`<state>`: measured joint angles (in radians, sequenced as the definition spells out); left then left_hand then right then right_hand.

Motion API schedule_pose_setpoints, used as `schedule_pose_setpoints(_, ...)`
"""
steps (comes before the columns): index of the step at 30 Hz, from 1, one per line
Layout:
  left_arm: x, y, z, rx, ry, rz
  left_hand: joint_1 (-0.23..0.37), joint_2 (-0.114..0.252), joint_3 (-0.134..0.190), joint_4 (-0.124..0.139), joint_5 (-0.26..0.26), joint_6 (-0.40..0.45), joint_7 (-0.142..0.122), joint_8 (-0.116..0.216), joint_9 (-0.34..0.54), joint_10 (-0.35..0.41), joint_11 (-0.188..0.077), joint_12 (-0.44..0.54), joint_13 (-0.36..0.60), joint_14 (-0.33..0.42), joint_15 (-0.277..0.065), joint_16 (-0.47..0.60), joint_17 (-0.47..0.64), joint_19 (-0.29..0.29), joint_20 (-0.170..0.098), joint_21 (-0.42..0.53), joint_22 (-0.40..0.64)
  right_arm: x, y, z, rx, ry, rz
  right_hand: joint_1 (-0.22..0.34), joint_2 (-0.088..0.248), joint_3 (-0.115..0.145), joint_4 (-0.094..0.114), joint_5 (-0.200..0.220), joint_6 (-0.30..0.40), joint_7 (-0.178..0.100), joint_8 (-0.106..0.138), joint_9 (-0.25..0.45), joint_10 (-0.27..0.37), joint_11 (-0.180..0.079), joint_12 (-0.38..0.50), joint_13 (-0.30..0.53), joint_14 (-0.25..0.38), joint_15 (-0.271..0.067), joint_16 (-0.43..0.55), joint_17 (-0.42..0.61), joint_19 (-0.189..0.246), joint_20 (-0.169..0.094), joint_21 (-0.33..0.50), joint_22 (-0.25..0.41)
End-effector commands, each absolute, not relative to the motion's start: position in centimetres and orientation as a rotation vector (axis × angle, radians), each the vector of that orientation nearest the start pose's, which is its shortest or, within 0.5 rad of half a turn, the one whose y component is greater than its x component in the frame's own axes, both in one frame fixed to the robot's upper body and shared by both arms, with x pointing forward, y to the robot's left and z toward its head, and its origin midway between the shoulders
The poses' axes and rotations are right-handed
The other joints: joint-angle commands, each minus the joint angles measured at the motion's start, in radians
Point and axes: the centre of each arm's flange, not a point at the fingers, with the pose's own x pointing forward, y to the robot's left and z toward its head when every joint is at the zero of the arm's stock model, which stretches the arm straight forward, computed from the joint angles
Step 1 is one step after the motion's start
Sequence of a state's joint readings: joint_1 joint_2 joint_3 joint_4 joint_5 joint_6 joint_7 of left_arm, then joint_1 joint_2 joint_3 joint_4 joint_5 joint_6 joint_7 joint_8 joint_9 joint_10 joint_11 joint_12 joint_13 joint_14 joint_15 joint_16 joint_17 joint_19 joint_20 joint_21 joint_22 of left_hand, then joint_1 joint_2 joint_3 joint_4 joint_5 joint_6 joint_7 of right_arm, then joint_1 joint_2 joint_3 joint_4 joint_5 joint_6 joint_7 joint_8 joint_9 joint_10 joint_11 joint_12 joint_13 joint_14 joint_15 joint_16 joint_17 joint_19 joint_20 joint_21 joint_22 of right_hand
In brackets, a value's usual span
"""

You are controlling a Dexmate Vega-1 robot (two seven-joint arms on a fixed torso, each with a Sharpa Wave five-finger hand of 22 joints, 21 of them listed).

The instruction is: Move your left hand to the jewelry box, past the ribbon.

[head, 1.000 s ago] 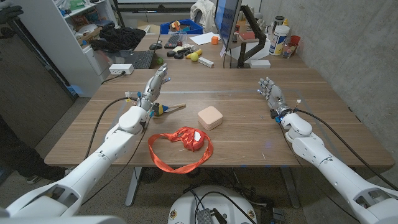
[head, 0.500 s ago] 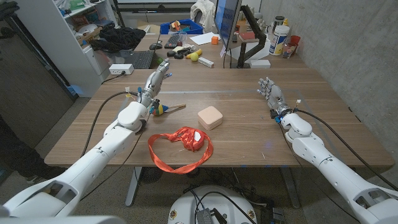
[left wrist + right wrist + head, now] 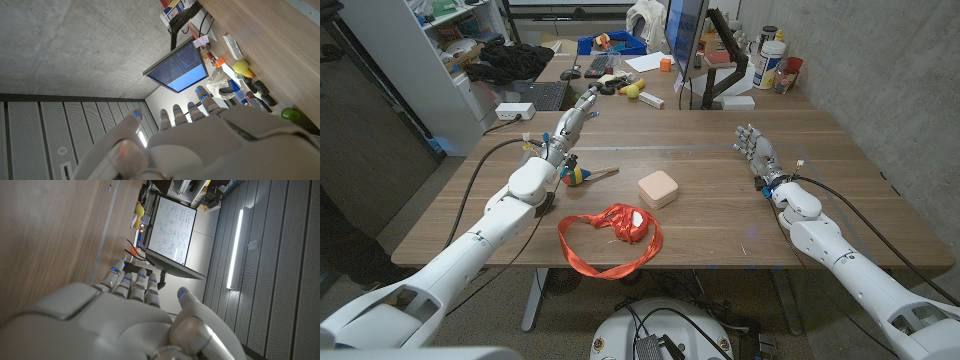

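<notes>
The left hand (image 3: 572, 122) is reaching up toward the upper left of the head view, fingers stretched out and holding nothing, raised above the wooden surface (image 3: 720, 215) rather than near its target. The jewelry box (image 3: 658, 188), a small pink rounded case, is sitting closed at frame centre, right of the left forearm. The ribbon (image 3: 610, 240), a red loop with a bunched knot, is lying just below and left of the box, toward the near edge, so it is sitting roughly between the arm's base and the box; going high probably lets the hand clear it. A small toy with a wooden stick (image 3: 588, 175) is lying just beside the left wrist.

The right hand (image 3: 754, 147) is standing at centre right, fingers apart, empty, likely parked since the task is calling only for the left.

Against the earlier frames, the left hand is extending farther up-frame and slightly right, and the forearm is straightening. Box, ribbon, toy and right hand are staying put. The sideways move to the box is not yet done.
</notes>
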<state>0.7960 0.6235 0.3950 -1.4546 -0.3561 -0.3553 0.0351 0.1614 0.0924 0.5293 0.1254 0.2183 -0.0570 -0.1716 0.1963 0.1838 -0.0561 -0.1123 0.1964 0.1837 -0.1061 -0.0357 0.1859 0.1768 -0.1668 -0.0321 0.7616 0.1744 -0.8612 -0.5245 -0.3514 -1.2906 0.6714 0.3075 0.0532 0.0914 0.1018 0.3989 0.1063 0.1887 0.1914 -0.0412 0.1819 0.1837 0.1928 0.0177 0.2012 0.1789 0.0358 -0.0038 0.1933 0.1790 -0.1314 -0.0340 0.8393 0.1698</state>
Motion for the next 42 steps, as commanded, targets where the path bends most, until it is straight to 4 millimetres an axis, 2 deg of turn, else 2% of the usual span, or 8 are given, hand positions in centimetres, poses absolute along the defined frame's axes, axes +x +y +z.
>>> schedule_pose_setpoints(1,60.1,26.6,6.3,0.408,-0.876,-0.228,0.014,-0.001,0.002,-0.005,0.003,0.008,-0.004,0.002,0.002,-0.006,0.0,0.002,0.002,-0.005,-0.035,0.0,0.003,-0.003,-0.017,-0.002,0.005,65.0,-30.6,-3.6,0.053,-0.595,0.202,0.01,0.046,-0.004,-0.003,0.005,0.004,-0.003,0.008,0.002,0.005,0.005,0.007,0.003,0.006,0.001,0.002,0.002,0.004,-0.001,-0.002,0.006)
schedule_pose_setpoints(9,59.6,26.2,6.9,0.449,-0.897,-0.236,0.015,-0.001,0.002,-0.006,0.003,0.014,-0.001,0.004,0.002,-0.006,-0.001,0.002,0.002,-0.005,-0.037,0.0,0.003,-0.002,-0.017,-0.004,0.005,64.9,-30.6,-3.7,0.054,-0.595,0.201,0.011,0.047,-0.004,-0.003,0.005,0.004,-0.003,0.008,0.002,0.005,0.005,0.007,0.003,0.006,0.0,0.002,0.002,0.004,0.0,-0.004,0.006)
schedule_pose_setpoints(24,58.6,25.2,8.1,0.646,-0.946,-0.242,0.02,-0.002,0.003,-0.01,0.003,0.029,-0.004,0.007,0.002,0.002,-0.004,0.005,0.002,0.0,-0.038,0.002,0.003,0.005,-0.017,-0.007,0.005,65.0,-30.7,-3.8,0.053,-0.594,0.2,0.011,0.047,-0.006,-0.004,0.005,0.005,-0.003,0.008,0.002,0.005,0.007,0.007,0.003,0.006,0.0,0.002,0.002,0.005,0.0,-0.008,0.006)
schedule_pose_setpoints(42,57.8,24.3,8.8,0.762,-0.996,-0.264,0.026,-0.003,0.004,-0.013,0.002,0.048,-0.006,0.01,0.003,0.005,-0.011,0.005,0.002,0.002,-0.042,0.002,0.002,0.009,-0.017,-0.012,0.005,65.1,-30.8,-3.9,0.058,-0.593,0.197,0.011,0.047,-0.008,-0.004,0.005,0.006,-0.005,0.008,0.002,0.005,0.007,0.007,0.003,0.006,0.001,0.002,0.001,0.007,0.0,-0.013,0.006)
